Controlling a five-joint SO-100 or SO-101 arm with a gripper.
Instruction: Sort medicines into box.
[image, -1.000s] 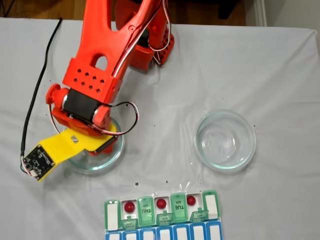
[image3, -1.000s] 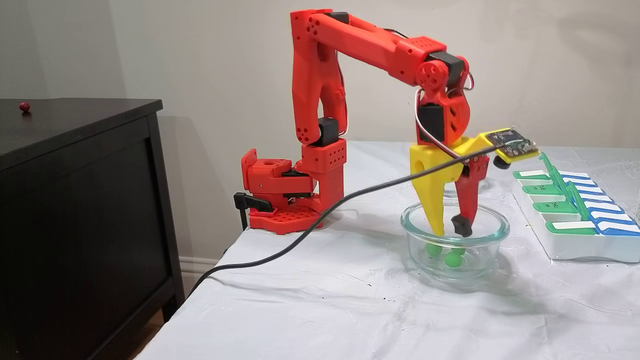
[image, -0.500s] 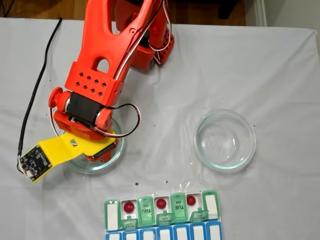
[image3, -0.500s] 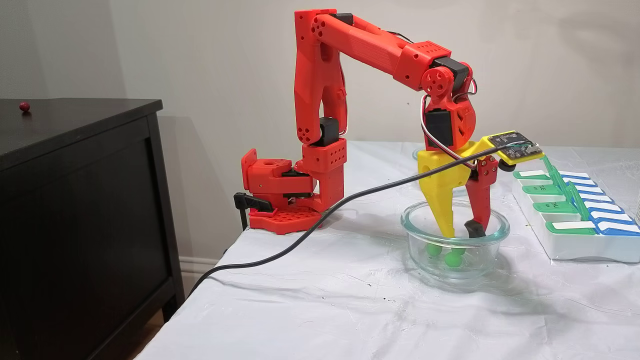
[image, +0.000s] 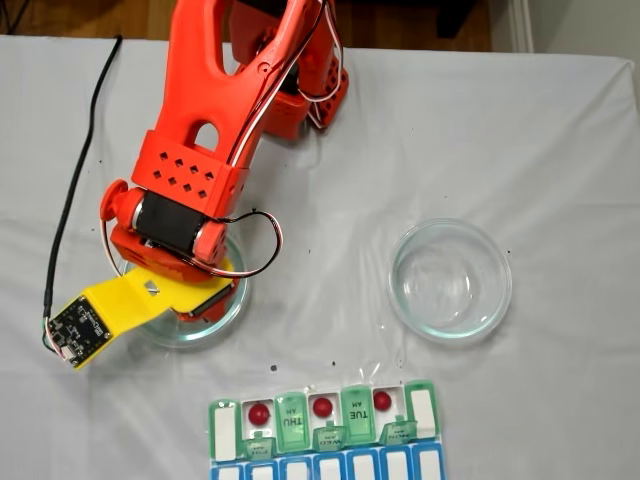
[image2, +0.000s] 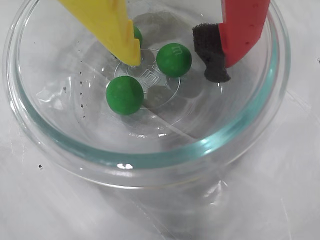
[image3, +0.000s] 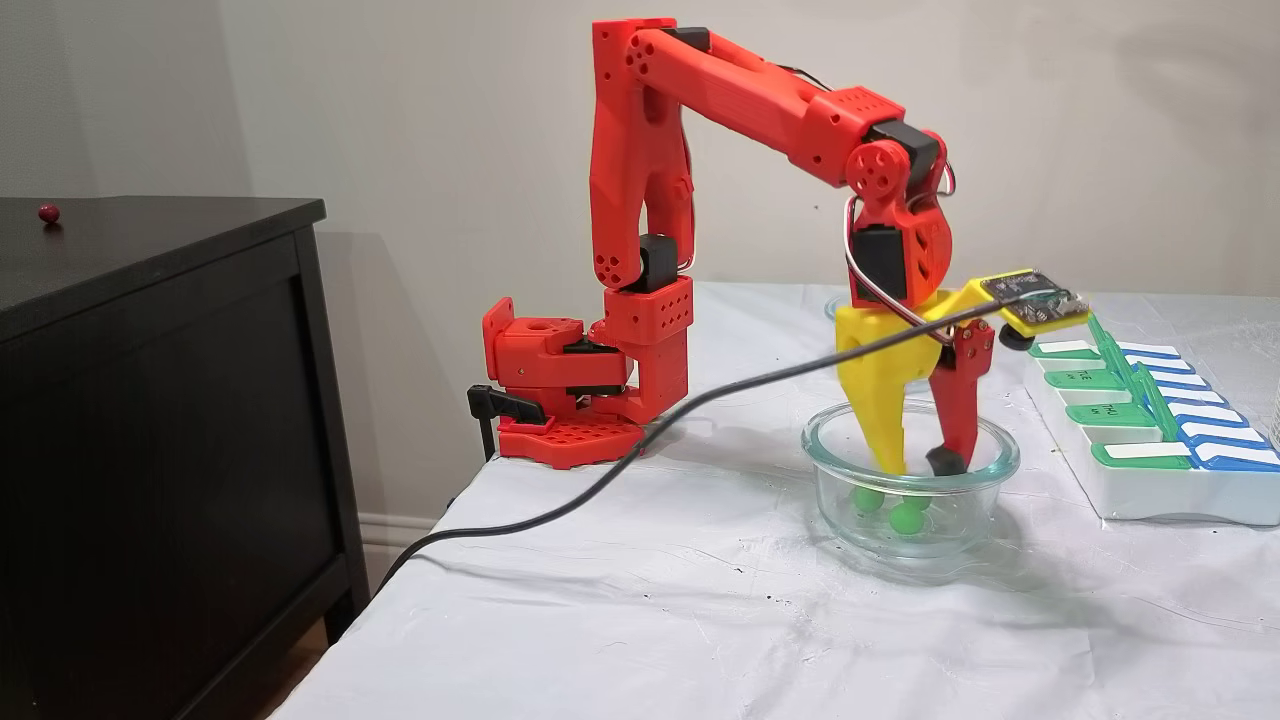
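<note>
Three green medicines lie in a clear glass dish (image2: 150, 160): one (image2: 124, 94) loose at the left, one (image2: 173, 59) between the fingers, and one (image2: 137, 35) half hidden behind the yellow finger. My gripper (image2: 175, 67) is open, reaching down inside the dish (image3: 830, 440); its yellow finger (image3: 880, 420) and the red finger with a black pad (image3: 945, 460) hang just above the green medicines (image3: 907, 517). The box (image: 290, 420) sits at the table's near edge with some lids up and three red medicines (image: 259, 412) (image: 321, 407) (image: 382, 400) in separate compartments.
A second glass dish (image: 450, 335) stands empty to the right. A black cable (image3: 600, 480) trails from the wrist camera across the table's left side. In the side view a dark cabinet (image3: 150, 400) stands beyond the table's edge with a red ball (image3: 48, 212) on top.
The gripper has sunk a little deeper into the dish and swung slightly. Its fingers stay apart and the medicines have not moved.
</note>
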